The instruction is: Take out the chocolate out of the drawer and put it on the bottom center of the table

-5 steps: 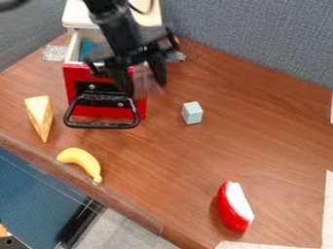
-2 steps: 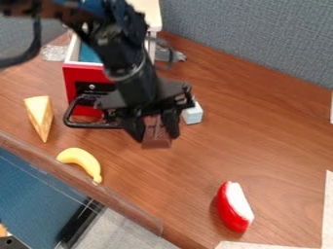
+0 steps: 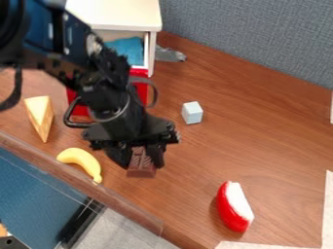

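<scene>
Brown chocolate sits clamped between the two fingers of my pincer, over the near left part of the wooden table; whether it touches the wood I cannot tell. Just to its left lies a yellow banana, and farther off on the left, a pale yellow wedge. To the far right of my grip stands a small pale cube; to the near right, a red and white piece. Behind my arm, the red-fronted drawer is pulled out from a white cabinet.
</scene>
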